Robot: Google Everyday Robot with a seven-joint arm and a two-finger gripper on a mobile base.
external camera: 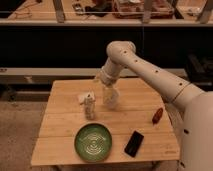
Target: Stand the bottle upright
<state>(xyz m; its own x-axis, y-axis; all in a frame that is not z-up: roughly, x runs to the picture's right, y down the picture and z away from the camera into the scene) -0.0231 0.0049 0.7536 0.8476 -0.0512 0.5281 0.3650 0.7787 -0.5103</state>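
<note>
1. As far as this view shows, the bottle (pixel 89 108) already looks upright: it stands as a narrow pale column on the wooden table (pixel 65 90), just left of the translucent cup (pixel 111 97) and behind the green plate (pixel 93 142).
2. You will find the gripper (pixel 101 84) at the end of the white arm (pixel 150 72), above the tabletop between the bottle and the cup, up and to the right of the bottle's top. It appears to be apart from the bottle, but the gap is too murky to be sure.
3. You cannot tell whether the claw is wide, narrow or gripping anything; it blends into the pale shapes around it.
4. My judgement is that the standing step is essentially done. What remains for you is to confirm that the bottle rests on its base unsupported and that the arm is free of it.
5. A pale blob sits at the bottle's top; whether it is the cap or something else behind it cannot be made out.
6. Turning to containers, the cup stands upright and nothing can be made out inside it. The plate shows only its ringed pattern, with nothing lying in it.
7. Well apart on the right half of the table lie a black phone (pixel 133 143) and a small reddish-brown object (pixel 158 115), neither in any container.
</note>
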